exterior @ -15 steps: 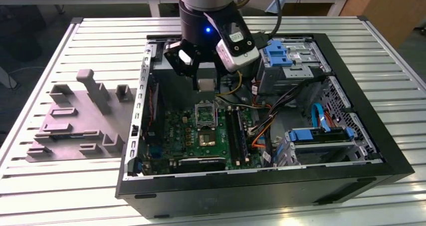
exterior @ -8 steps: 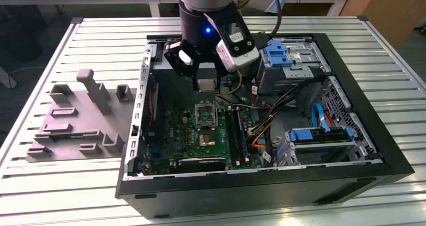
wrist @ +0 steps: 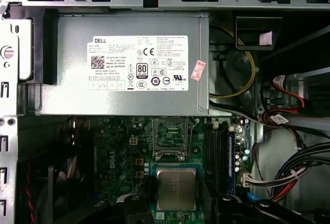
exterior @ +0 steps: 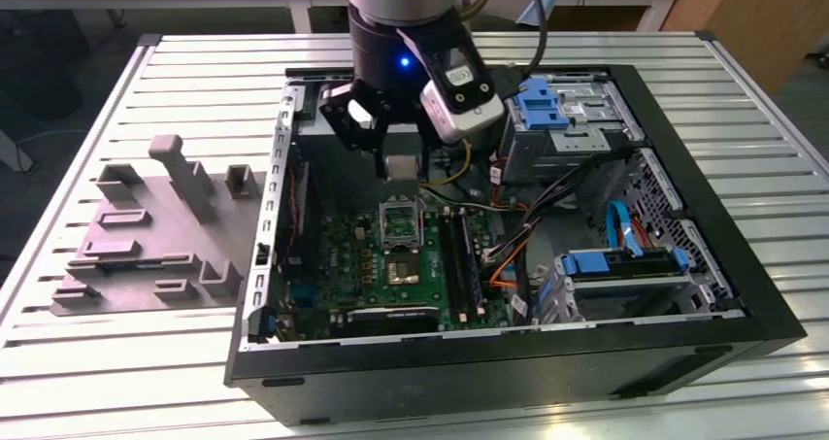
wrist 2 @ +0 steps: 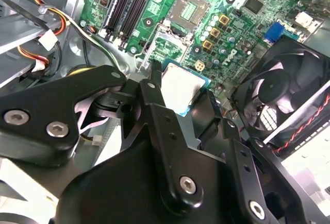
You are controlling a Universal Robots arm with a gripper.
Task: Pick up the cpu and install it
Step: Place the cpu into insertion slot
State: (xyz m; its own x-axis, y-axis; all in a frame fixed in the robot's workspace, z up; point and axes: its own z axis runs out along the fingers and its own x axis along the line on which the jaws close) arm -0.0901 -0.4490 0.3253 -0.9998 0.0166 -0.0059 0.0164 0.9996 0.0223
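My gripper [exterior: 403, 171] hangs inside the open computer case, shut on the cpu [exterior: 404, 165], a small pale silvery square chip. In both wrist views the cpu [wrist: 176, 188] [wrist 2: 181, 86] sits flat between the black fingers [wrist 2: 154, 105], above the green motherboard [exterior: 349, 255]. The open metal-framed socket [wrist 2: 192, 9] [exterior: 394, 262] lies on the board a little beyond the chip, with its frame lifted. The cpu is held in the air and touches nothing but the fingers.
A grey power-supply box [wrist: 124, 64] fills the case's far end. A black fan [wrist 2: 283, 95] and memory slots [exterior: 460, 255] flank the socket. Drive cages with blue clips [exterior: 545, 105] and cable bundles [exterior: 518, 236] crowd the exterior view's right. A grey-purple tray [exterior: 143, 236] lies outside the case.
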